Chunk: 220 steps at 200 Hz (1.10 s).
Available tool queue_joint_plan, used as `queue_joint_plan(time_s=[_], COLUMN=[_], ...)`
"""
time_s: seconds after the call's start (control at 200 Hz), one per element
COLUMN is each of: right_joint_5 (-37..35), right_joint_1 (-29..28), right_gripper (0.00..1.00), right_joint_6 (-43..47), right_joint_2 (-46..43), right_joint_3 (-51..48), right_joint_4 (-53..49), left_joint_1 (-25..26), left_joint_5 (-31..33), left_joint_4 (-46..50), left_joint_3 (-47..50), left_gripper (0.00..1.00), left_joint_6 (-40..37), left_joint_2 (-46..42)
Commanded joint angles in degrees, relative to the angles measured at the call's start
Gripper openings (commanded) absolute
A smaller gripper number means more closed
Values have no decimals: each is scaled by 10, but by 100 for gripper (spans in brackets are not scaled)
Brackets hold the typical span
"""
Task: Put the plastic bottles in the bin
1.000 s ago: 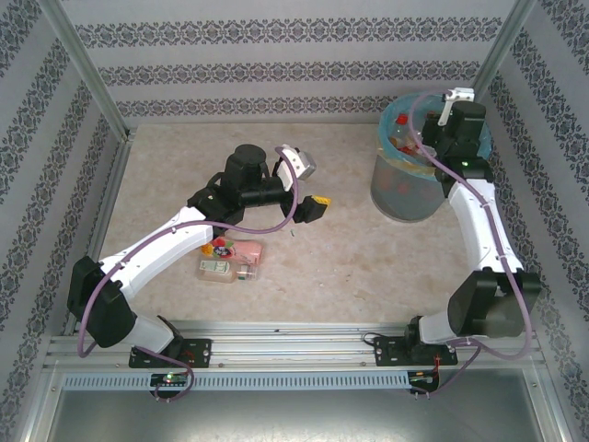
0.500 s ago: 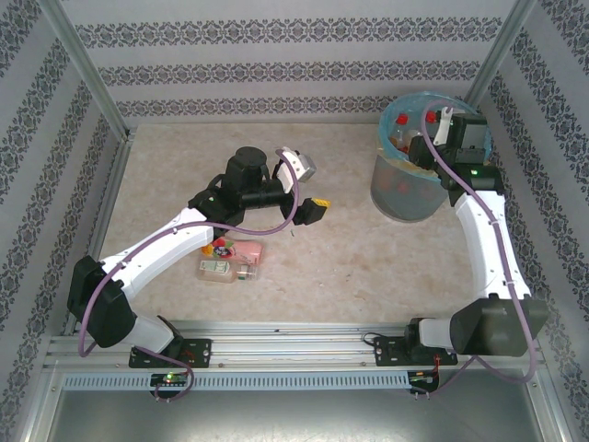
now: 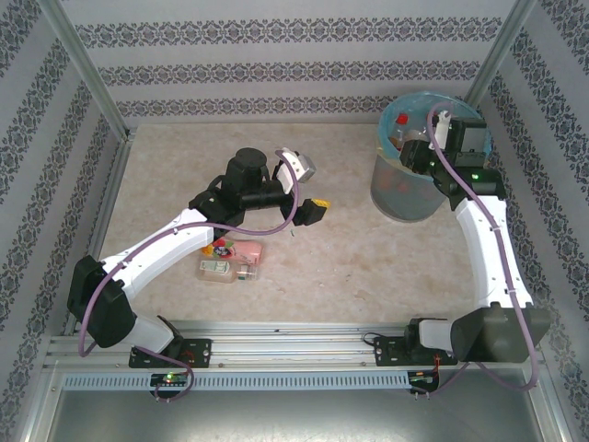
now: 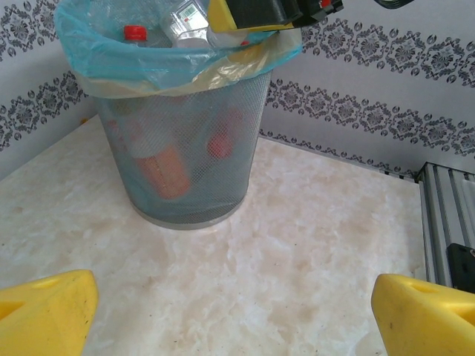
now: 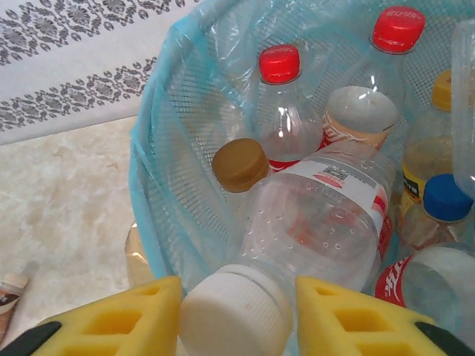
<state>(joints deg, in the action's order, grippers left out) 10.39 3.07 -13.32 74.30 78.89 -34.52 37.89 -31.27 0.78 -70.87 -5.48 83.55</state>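
The right end effector [image 5: 237,291] hangs over the bin [image 5: 152,159]. Its 2 yellow fingers [image 5: 126,311] sit close on either side of the white cap of a clear bottle [image 5: 319,215], which lies slanting across the heap inside. We cannot tell whether they clamp the cap or merely flank it. Around that bottle we count at least 6 more inside the blue liner, among them a red-capped bottle [image 5: 280,111], a brown-capped bottle [image 5: 240,165] and a blue-capped bottle [image 5: 445,199]. The right arm reaches up from its base at the bench's near right corner to the bin at the far right.

At mid-bench the left end effector [image 4: 234,308] hovers facing the bin, its fingers spread wide with nothing between them.

We judge the job well past halfway. Most of the bottles are in the bin and the white-capped one is at, or just past, the point of delivery. A small cluster of bottles [image 3: 230,260], 2 or perhaps 3, lies on the bench [image 3: 350,267] just beside the left arm and waits to be collected, a pickup that looks to fall to that arm.

The bench is pale, marbled beige with a matt look. Walls [image 3: 276,69] papered in white with grey damask bands close it on 3 sides, with aluminium posts at the far corners. A slotted metal rail [image 3: 294,343] along the near edge carries both arm bases.
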Motion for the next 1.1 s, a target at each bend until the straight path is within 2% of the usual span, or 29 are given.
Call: queue_joint_plan(time_s=[0.0, 0.205, 0.385, 0.45, 0.614, 0.659, 0.864, 0.994, 1.094], right_joint_5=[-79, -137, -131, -111, -48, -36, -27, -41, -66], right_joint_1=[-5, 0, 5, 8, 9, 8, 0, -18, -61], right_gripper=[33, 20, 22, 27, 56, 61, 72, 75, 75], right_joint_6=[32, 71, 68, 62, 31, 20, -15, -14, -5], right_joint_2=[22, 66, 105, 111, 102, 93, 46, 25, -6], right_joint_3=[7, 20, 55, 61, 100, 115, 197, 233, 219], right_joint_4=[-44, -60, -92, -100, -111, -108, -96, -104, -84], left_joint_1=[5, 5, 5, 5, 5, 5, 4, 3, -7], left_joint_5=[-1, 5, 8, 11, 14, 19, 115, 207, 278], left_joint_4=[-24, -21, -18, -17, -11, -9, 53, 165, 255], left_joint_3=[7, 10, 9, 9, 7, 4, -18, -38, -41], left_gripper=[95, 95, 95, 95, 95, 95, 95, 95, 95], left_joint_6=[11, 5, 1, -1, -4, -4, -3, -6, 30], left_joint_2=[-13, -13, -12, -12, -13, -15, -43, -81, -110])
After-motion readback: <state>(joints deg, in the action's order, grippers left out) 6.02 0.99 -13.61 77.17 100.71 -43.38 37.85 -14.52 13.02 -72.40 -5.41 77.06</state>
